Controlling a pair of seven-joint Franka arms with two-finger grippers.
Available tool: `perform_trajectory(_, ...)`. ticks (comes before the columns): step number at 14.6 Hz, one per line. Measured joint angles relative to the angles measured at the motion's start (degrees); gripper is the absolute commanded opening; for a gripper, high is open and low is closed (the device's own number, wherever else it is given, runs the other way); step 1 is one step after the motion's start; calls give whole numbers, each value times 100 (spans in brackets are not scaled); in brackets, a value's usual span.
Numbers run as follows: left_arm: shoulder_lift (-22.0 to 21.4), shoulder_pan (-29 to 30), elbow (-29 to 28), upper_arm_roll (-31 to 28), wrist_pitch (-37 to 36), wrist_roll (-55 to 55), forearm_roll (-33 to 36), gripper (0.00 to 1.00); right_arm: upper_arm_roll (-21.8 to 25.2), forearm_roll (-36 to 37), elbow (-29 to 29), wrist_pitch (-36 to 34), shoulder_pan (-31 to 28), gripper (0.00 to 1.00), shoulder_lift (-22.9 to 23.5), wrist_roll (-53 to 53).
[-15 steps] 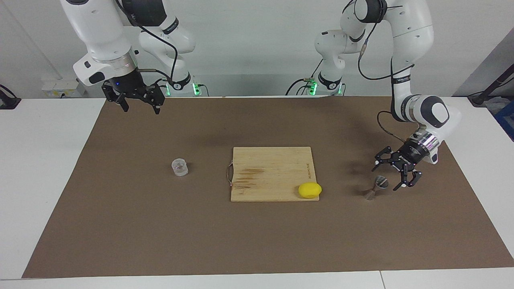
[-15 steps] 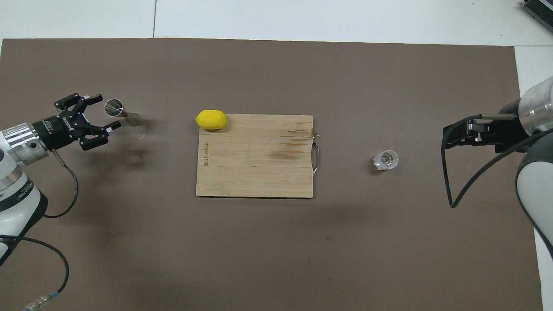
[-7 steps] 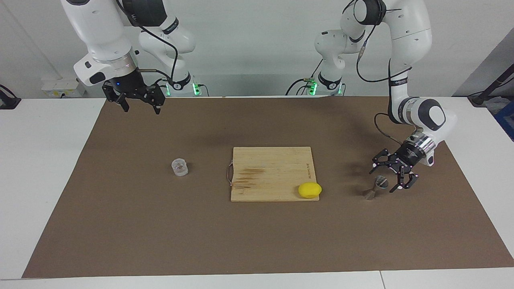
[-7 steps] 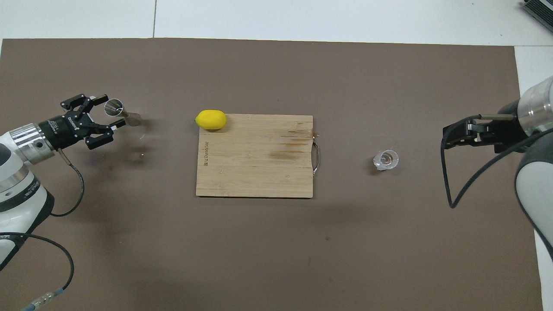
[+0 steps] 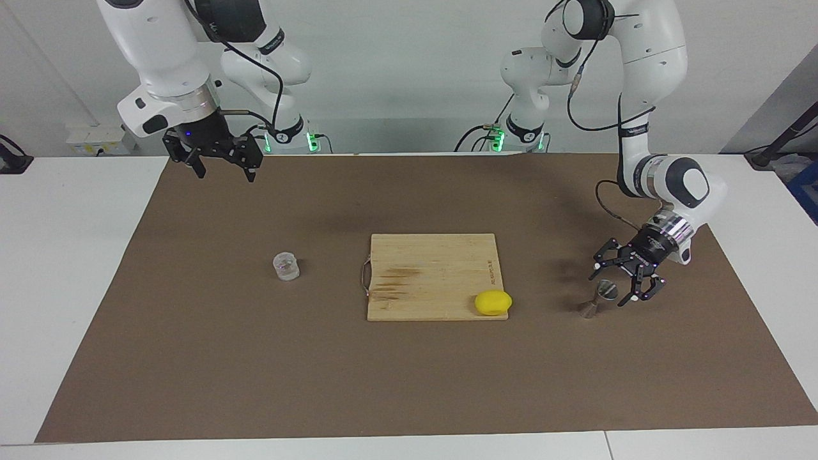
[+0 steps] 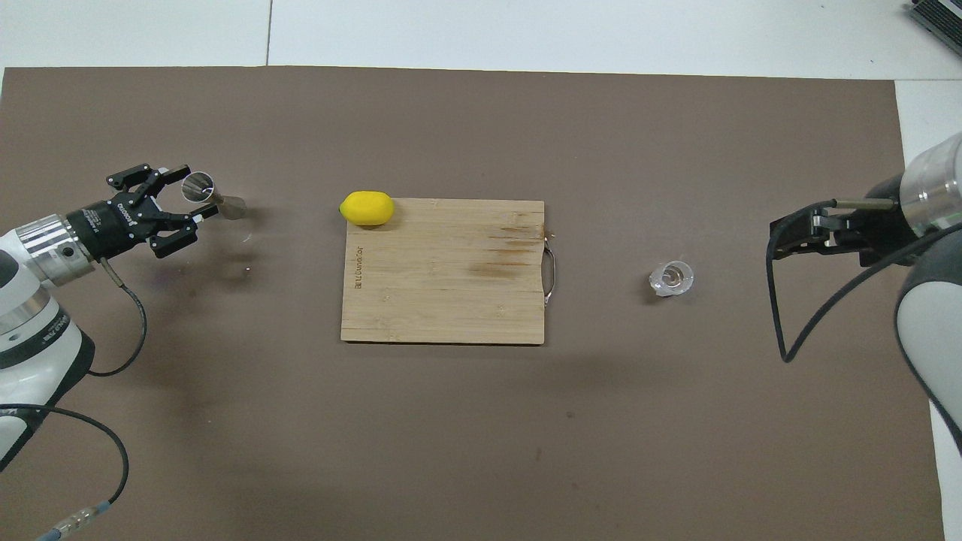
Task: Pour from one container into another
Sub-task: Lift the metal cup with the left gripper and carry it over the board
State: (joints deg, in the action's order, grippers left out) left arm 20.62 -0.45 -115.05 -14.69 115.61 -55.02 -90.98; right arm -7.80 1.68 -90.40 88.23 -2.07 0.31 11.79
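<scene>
Since 1.0 s ago the left pincer (image 5: pixel 618 287) has closed in on the jigger (image 5: pixel 599 299); fingers spread wide, straddling its upper cone, no contact evident. Jigger stands upright on the table (image 5: pixel 192 358) toward the left arm's end. Judged stiff, light, slick steel, top-heavy; best taken at the narrow waist, squarely. Clear cup (image 5: pixel 285 266) stands toward the right arm's end, likely light and smooth; take it across the wall. Right pincer (image 5: pixel 223 168) waits, raised over the right arm's end of the table, fingers apart.
</scene>
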Motion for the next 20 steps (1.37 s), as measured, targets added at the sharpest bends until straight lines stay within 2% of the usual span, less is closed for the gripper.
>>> perform_trajectory(1,0,0,0,0,3,0,-4,0,0,0,0,0,1,100,0,0)
perform_trajectory(10,0,-9,221,51,-66,2,-6,0,0,0,-7,0,2,100,0,0)
perform_trajectory(16,-119,-108,652,857,-135,-17,-6,0,0,0,-15,0,3,100,0,0)
perform_trajectory(20,-342,-808,688,1048,-59,-87,-6,0,0,0,-17,0,6,100,0,0)
